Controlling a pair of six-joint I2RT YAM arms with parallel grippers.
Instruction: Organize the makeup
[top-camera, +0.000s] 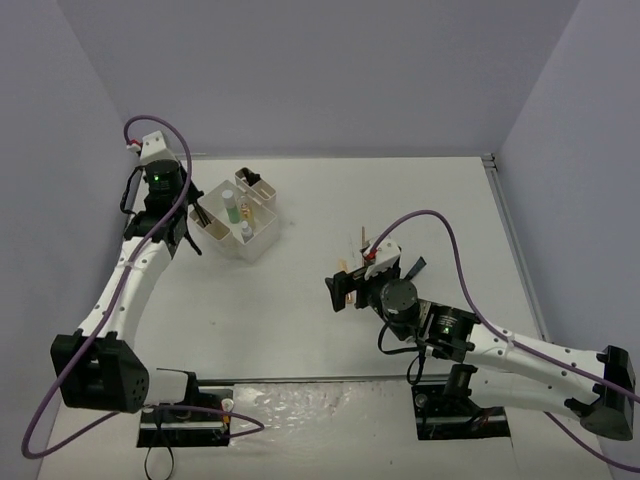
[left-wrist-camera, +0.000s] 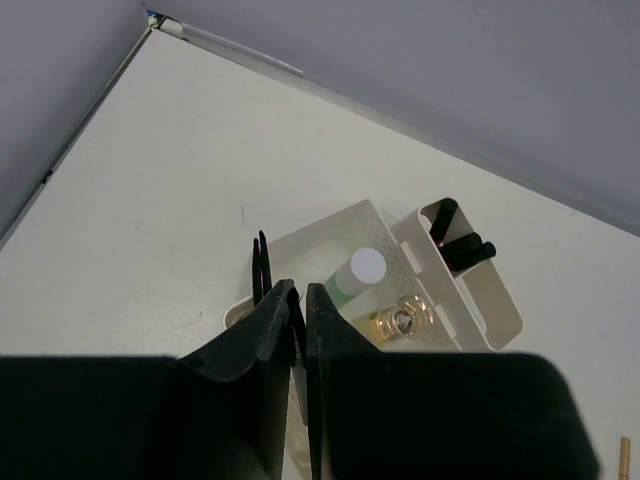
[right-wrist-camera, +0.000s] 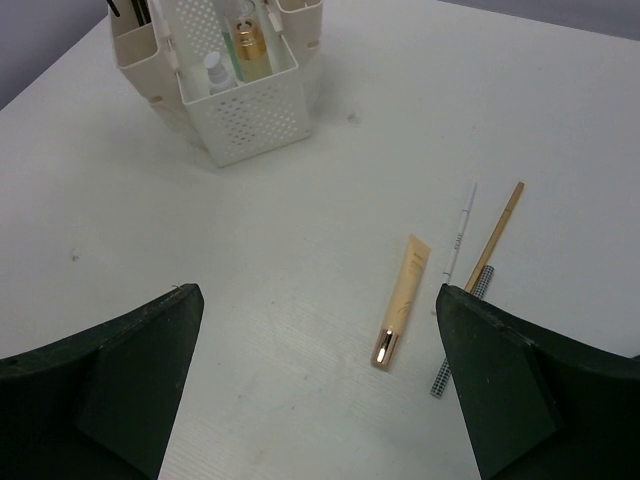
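Note:
The makeup is partly in the white box (top-camera: 262, 232) and partly loose on the table. My left gripper (left-wrist-camera: 297, 300) is shut right at the box's near wall, with something thin between its fingers. Thin black sticks (left-wrist-camera: 260, 265) stand in the compartment just beyond it. A pale green bottle (left-wrist-camera: 367, 266) and a gold bottle (left-wrist-camera: 403, 322) sit in the middle compartment. My right gripper (right-wrist-camera: 318, 300) hangs open and empty over the table. Below it lie a tan tube (right-wrist-camera: 400, 300), a white pencil (right-wrist-camera: 460, 230), a tan stick (right-wrist-camera: 500, 225) and a checkered stick (right-wrist-camera: 440, 380).
Black items (left-wrist-camera: 462, 246) fill a far side compartment of the white box (right-wrist-camera: 250, 125). The loose sticks (top-camera: 364, 240) lie mid-table, right of the box. Purple walls close the table at the back and sides. Cables loop from both arms.

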